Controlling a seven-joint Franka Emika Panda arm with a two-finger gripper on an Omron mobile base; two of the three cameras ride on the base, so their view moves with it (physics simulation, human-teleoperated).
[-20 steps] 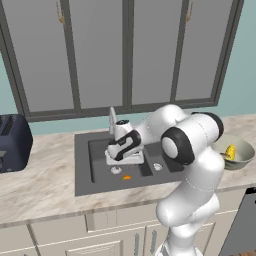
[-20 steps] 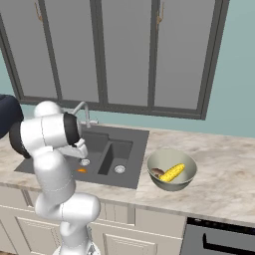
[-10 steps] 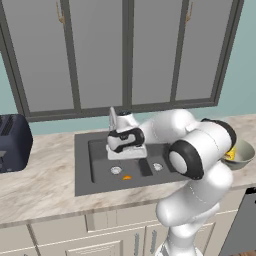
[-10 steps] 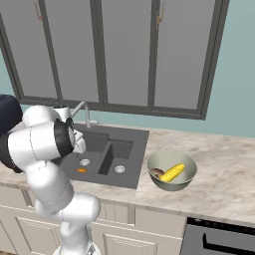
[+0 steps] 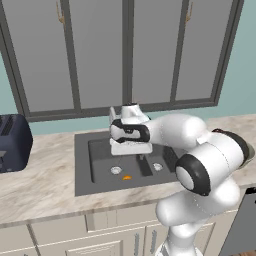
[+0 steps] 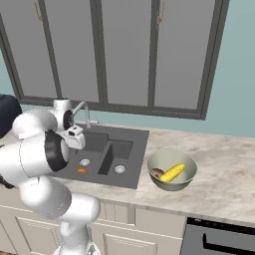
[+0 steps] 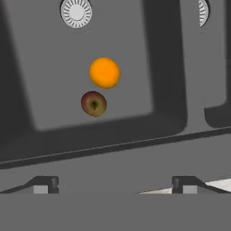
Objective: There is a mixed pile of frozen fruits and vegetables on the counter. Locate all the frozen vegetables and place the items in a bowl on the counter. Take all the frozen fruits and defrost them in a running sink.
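An orange [image 7: 104, 72] and a reddish-brown apple [image 7: 94, 103] lie side by side on the floor of the sink's left basin [image 7: 54, 58], near a round drain [image 7: 76, 11]. The orange [image 5: 127, 177] also shows in both base views [image 6: 82, 171]. My gripper [image 7: 115, 185] hangs open and empty above the basin's front part. Its hand [image 5: 131, 146] is over the sink [image 5: 95, 155]. On the counter to the right, a grey-green bowl [image 6: 152, 162] holds a yellow corn cob [image 6: 172, 173] and a small dark item [image 6: 157, 173].
A dark toaster [image 5: 12, 142] stands on the counter at the left. The sink has a second, smaller basin [image 6: 118, 154] on the right. Cabinet doors line the wall behind. An oven front [image 6: 219, 239] sits below the counter at the right.
The arm's elbow has swung to the right and the hand has risen a little toward the back of the sink. The orange lies where it was.
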